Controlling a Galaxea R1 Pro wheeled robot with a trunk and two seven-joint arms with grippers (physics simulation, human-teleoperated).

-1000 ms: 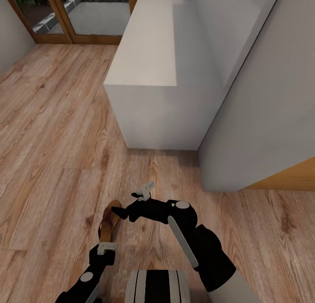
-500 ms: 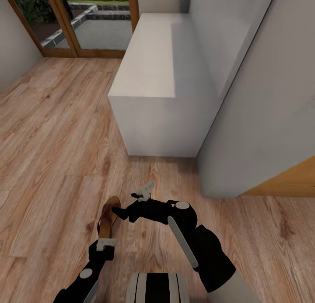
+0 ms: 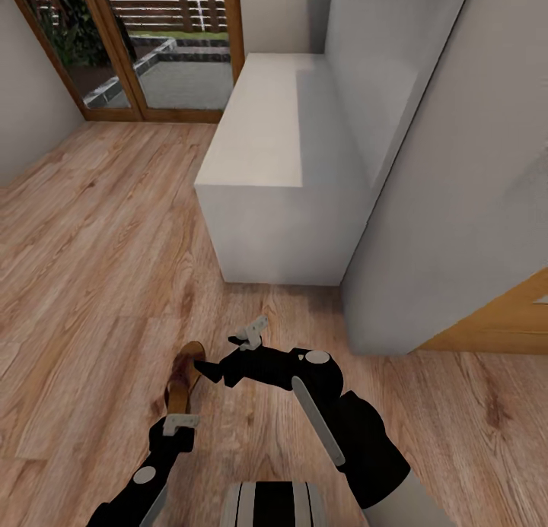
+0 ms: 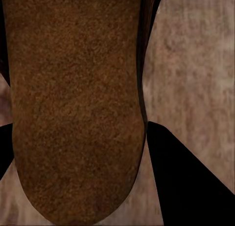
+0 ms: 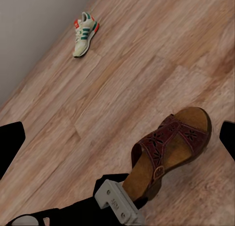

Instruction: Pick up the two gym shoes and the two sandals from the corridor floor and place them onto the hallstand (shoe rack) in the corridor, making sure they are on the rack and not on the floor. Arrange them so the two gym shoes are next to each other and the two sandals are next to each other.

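My left gripper is shut on the heel end of one dark brown sandal, which points away from me over the corridor floor. In the right wrist view the same sandal shows its cut-out strap, with the left gripper clamped on its heel. The sandal sits between dark fingers in the left wrist view. My right gripper hangs open just right of the sandal, holding nothing. One gym shoe lies on the planks near a grey wall. The hallstand stands ahead.
A tall grey-white panel rises at the right of the hallstand, with a wooden door edge beyond it. Glass doors in wooden frames close the corridor's far end. Open plank floor stretches to the left.
The head camera has tilted up, so the hallstand sits lower in the picture and more of the glass doors shows. The left gripper with the sandal has shifted slightly left in the picture; the right arm holds still.
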